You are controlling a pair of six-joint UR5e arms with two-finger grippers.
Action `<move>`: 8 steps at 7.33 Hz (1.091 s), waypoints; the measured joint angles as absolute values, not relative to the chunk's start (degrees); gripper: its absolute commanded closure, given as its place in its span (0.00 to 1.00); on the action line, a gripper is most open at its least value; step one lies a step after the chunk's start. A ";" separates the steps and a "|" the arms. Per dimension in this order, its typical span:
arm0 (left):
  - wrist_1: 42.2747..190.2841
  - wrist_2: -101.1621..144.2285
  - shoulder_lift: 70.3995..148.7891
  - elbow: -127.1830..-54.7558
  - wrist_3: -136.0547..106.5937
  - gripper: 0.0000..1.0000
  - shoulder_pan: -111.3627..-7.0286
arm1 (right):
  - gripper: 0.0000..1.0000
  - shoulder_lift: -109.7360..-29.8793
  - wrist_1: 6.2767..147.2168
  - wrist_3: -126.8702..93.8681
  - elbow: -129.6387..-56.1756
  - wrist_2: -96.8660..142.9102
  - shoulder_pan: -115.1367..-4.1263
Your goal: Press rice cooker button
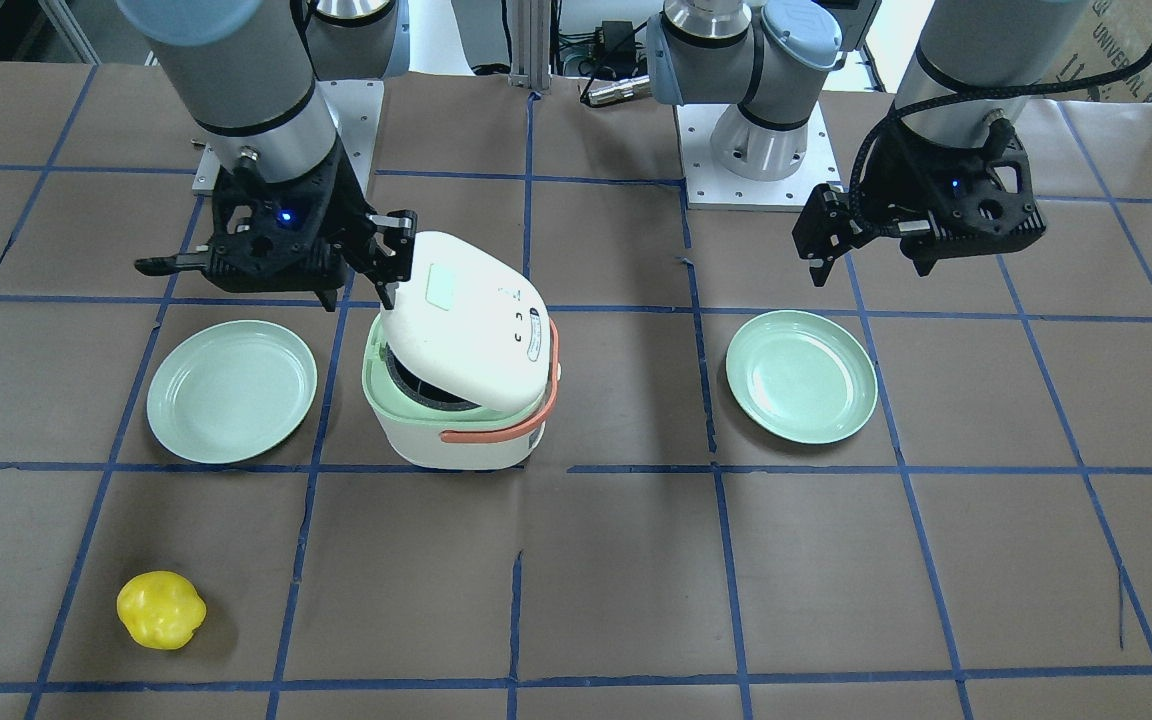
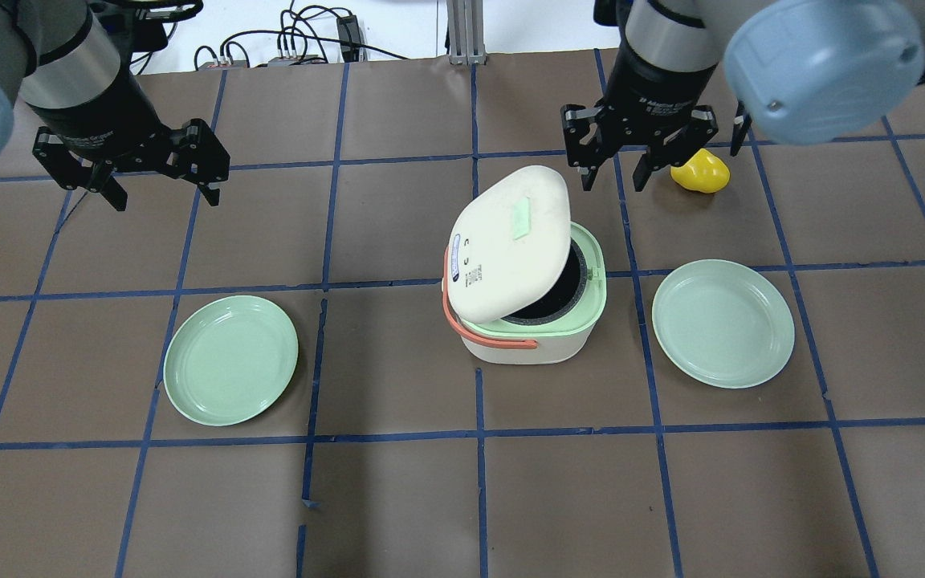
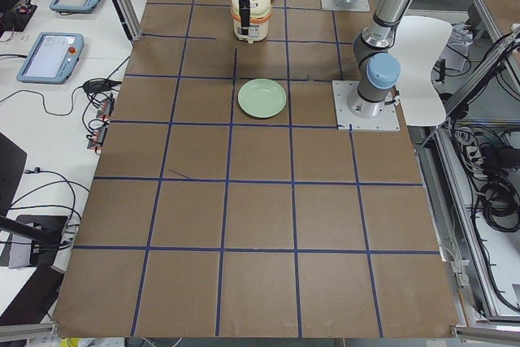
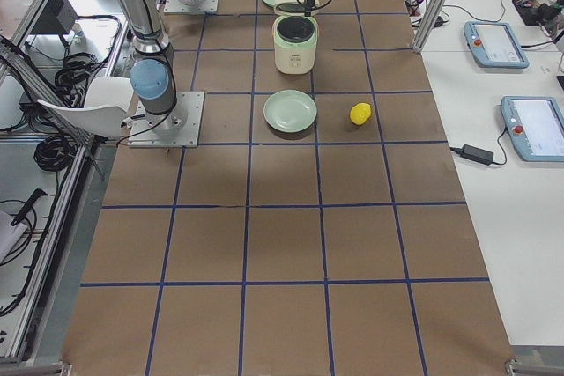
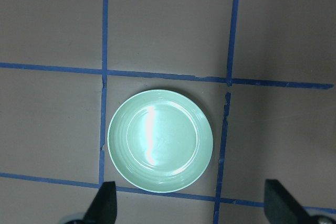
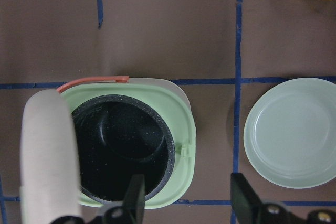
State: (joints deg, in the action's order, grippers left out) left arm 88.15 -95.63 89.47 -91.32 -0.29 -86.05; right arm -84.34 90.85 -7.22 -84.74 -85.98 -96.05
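The white rice cooker (image 2: 523,321) with a pale green rim and an orange handle stands mid-table. Its lid (image 2: 511,241) is tilted open and shows the dark inner pot (image 6: 123,148). A small green latch tab (image 6: 182,150) sits on the rim. My right gripper (image 2: 615,175) is open and empty, above the table just beyond the cooker's right side, next to the raised lid edge (image 1: 391,255). In the right wrist view its fingers (image 6: 134,198) hang over the pot's rim. My left gripper (image 2: 164,193) is open and empty, far to the left, above a green plate (image 5: 160,140).
Two pale green plates lie on either side of the cooker, one on the left (image 2: 230,359) and one on the right (image 2: 723,323). A yellow pepper-like object (image 2: 699,171) lies beyond the right gripper. The brown table cover carries a grid of blue tape.
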 measured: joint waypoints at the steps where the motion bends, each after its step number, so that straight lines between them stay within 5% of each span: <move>1: 88.15 -95.63 89.47 -91.32 -0.27 0.00 -86.04 | 0.01 -85.11 89.75 -5.91 -83.79 -86.89 -94.80; 8: 88.16 -95.63 89.47 -91.32 -0.26 0.00 -86.04 | 0.00 -88.25 87.65 -0.07 -86.67 -88.46 -91.01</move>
